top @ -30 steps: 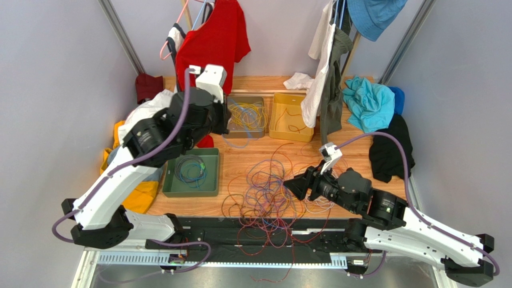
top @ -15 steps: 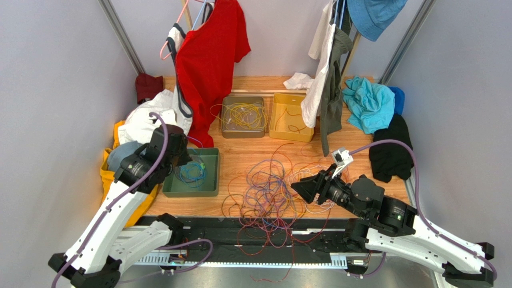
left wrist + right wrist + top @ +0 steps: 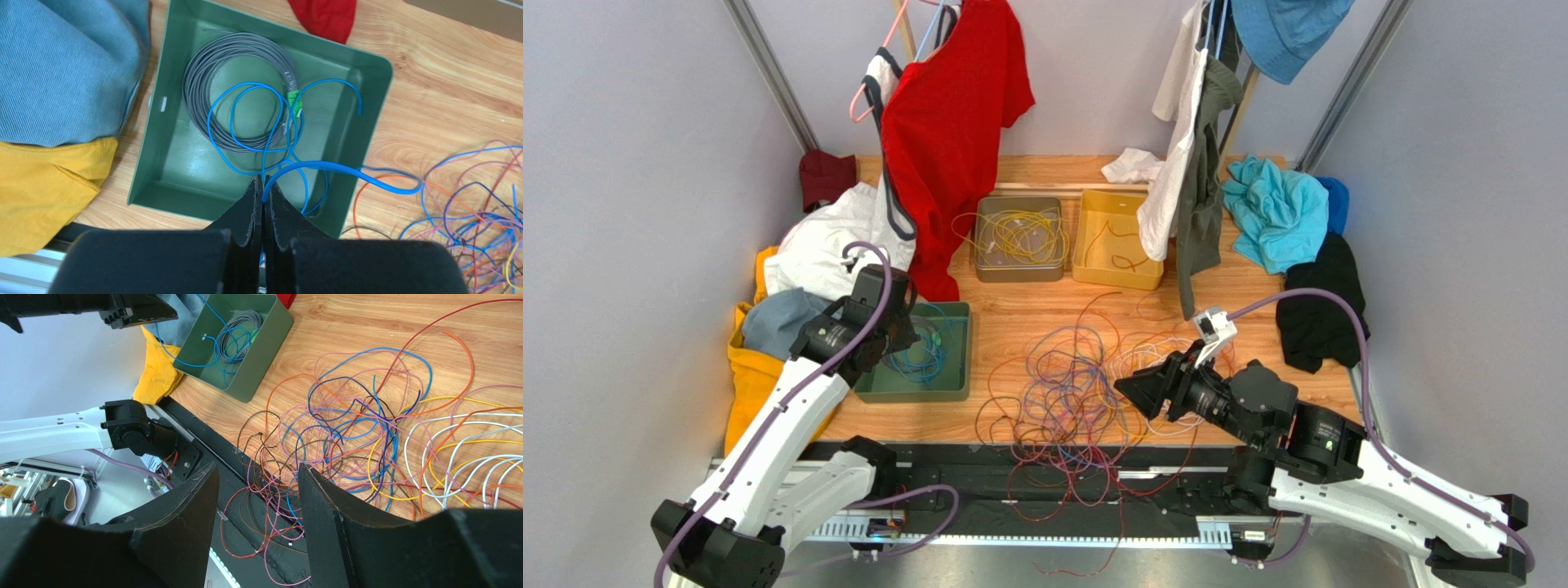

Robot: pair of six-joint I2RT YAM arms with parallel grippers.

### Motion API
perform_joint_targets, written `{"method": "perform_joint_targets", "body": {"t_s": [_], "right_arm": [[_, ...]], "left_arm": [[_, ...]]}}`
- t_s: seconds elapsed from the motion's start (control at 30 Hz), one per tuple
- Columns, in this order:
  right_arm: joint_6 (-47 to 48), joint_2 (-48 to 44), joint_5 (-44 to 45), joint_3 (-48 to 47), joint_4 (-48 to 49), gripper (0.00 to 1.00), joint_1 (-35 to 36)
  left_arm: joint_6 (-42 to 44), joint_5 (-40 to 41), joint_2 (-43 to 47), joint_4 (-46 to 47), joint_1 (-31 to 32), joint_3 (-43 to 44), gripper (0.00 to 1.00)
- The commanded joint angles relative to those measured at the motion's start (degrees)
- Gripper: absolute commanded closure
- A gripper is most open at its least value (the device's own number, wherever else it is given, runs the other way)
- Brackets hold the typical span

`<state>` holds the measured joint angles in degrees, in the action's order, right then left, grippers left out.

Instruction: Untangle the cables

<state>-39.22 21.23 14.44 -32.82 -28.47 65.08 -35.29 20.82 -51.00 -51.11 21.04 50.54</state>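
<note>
At far left, over the green tray [image 3: 371,116], the left gripper [image 3: 263,197] is pinched tight on a blue cable [image 3: 334,166] that loops back down into the tray. At centre lie the tangled cables [image 3: 1063,392]. Above them hangs the right gripper [image 3: 258,478], its 2 fingers spread wide, holding nothing.

Sprawling over the middle of the wooden table [image 3: 1038,312] as a loose heap of thin cables [image 3: 1069,392] in red, orange, blue, purple, yellow and white, looping across one another and spilling over the near edge. Arching as one blue cable [image 3: 331,166] over the green tray [image 3: 153,122], pinched between the closed fingers of the left gripper [image 3: 263,184], and curling in further blue loops inside that tray. Lying as yellow loops [image 3: 1020,235] in the grey tray [image 3: 1020,277] and as a lone orange-red strand [image 3: 1120,255] in the yellow tray [image 3: 1078,239]
</note>
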Motion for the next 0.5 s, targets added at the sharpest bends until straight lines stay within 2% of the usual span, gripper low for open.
{"method": "perform_joint_targets", "body": {"t_s": [0.0, 0.03, 0.07, 0.1, 0.17, 0.2, 0.3, 0.4, 0.47], "right_arm": [[-1.0, -0.7, 0.7, 0.4, 0.8, 0.46, 0.2], [-1.1, -0.7, 0.6, 0.6, 0.6, 0.46, 0.2], [-1.2, -0.7, 0.7, 0.7, 0.6, 0.46, 0.2], [-1.5, -0.9, 0.6, 0.9, 0.5, 0.46, 0.2], [-1.6, -1.1, 0.5, 1.2, 0.3, 0.46, 0.1], [-1.6, -1.3, 0.6, 1.3, 0.3, 0.46, 0.2], [-1.6, -1.4, 1.2, 1.1, -0.4, 0.46, 0.2], [-1.5, -1.3, 1.4, 1.0, -0.6, 0.46, 0.2], [-1.5, -1.3, 1.5, 1.5, -0.1, 0.46, 0.2]], "left_arm": [[-1.6, -0.7, 0.0, 3.2, -2.3, -1.7, 1.0], [-1.7, -1.1, -0.2, 3.2, -2.6, -2.0, 0.98], [-1.6, -1.4, -0.5, 3.2, -3.1, -2.0, 0.87], [-1.6, -1.5, -1.1, 2.6, -3.3, -1.9, 0.65], [-1.7, -1.0, -1.6, 1.7, -3.4, -1.2, 0.49], [-1.5, -1.0, -1.5, 1.0, -3.4, -0.8, 0.38], [-1.3, -0.7, 0.2, -0.5, -3.5, 0.6, 0.24], [-1.1, -1.0, 2.6, -2.3, -3.5, 2.1, 0.21], [-0.6, -4.2, 5.2, -2.1, -3.4, 2.9, 0.21]]}}
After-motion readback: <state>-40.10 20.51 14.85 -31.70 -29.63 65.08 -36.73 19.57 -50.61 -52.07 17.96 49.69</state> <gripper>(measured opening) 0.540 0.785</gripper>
